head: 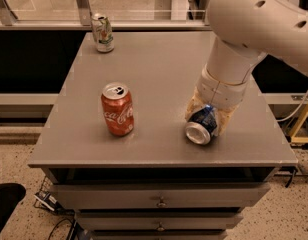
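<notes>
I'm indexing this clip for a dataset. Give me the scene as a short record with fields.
tool: tool at the right front of the grey table, shut on the blue can
things: blue can lies on its side, one end facing the front edge; Coca-Cola can stands upright to its left, apart
rest: green-and-white can upright at the far left corner; drawers under the tabletop

The hand (pixel 207 120) clasping the blue can (pixel 198 131) hides its rear.

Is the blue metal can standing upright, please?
No, the blue metal can lies on its side on the grey table, the hand clasping it.
</notes>
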`<action>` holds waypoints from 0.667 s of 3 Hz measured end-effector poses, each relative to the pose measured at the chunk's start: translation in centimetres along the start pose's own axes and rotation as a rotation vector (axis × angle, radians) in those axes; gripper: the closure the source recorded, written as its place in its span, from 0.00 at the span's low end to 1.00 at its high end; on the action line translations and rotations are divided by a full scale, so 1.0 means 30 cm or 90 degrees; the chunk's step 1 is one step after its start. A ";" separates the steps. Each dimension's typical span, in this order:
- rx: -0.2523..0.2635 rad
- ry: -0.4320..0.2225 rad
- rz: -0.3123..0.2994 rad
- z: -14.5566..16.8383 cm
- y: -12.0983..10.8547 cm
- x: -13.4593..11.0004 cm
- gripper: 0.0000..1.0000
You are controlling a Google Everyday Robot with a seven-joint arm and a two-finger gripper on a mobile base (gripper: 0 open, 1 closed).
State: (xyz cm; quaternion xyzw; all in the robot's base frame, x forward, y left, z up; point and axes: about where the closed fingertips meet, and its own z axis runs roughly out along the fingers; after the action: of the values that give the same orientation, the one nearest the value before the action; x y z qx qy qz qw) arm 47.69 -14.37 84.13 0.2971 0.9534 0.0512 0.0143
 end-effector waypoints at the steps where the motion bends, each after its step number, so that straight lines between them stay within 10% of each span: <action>1: 0.000 0.000 -0.004 0.001 0.000 0.000 1.00; 2: -0.015 -0.016 -0.012 -0.009 0.005 -0.011 1.00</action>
State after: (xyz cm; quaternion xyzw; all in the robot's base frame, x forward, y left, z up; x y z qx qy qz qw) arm 48.04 -14.46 84.41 0.2888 0.9551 0.0586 0.0303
